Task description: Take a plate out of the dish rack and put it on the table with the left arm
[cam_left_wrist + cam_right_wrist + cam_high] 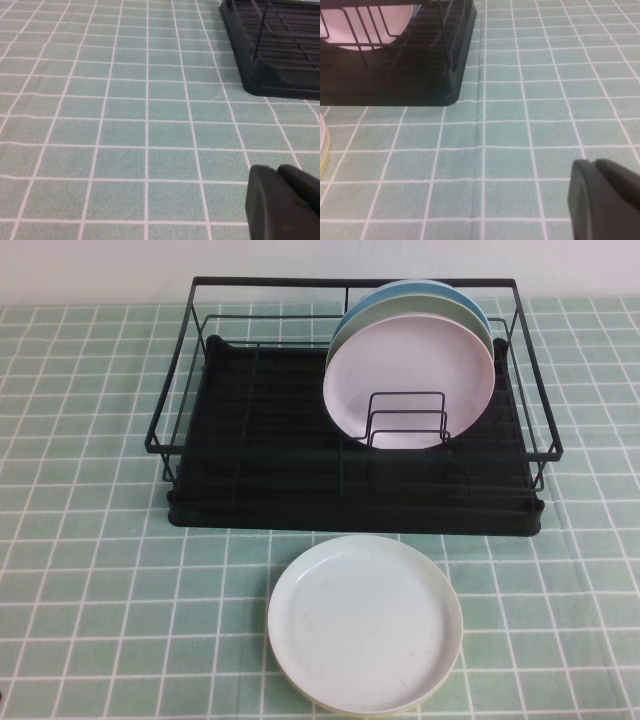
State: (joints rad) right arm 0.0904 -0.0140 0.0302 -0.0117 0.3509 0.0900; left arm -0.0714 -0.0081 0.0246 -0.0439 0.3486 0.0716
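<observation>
1. Fingers of neither arm are seen in the high view, so nothing can be said there of their state. The plate (408,380) is seen standing nearly on edge at the 1 o'clock part of the dish rack (250,465), its pink face turned toward the robot, with two more plates (455,302) stacked behind it and the wire dividers (407,418) crossing its lower part. A white plate (365,622) lies flat on the table (90,540), near the rack's front edge at 6 o'clock.

2. In the left wrist view, only a dark part of the left gripper (282,202) is shown low over the checked cloth; whether its fingers are spread or pressed together cannot be told. A corner of the rack is seen well apart from it, and the plate is not shown at all.

3. In the right wrist view, the right gripper (605,197) is likewise shown only in part, low over the cloth, and its finger state cannot be told. The pink plate is glimpsed through the rack wires.

4. It is judged that the plate lies far across the rack from the left arm, so a long reach toward 1 o'clock is called for, with its rim taken from above.
</observation>
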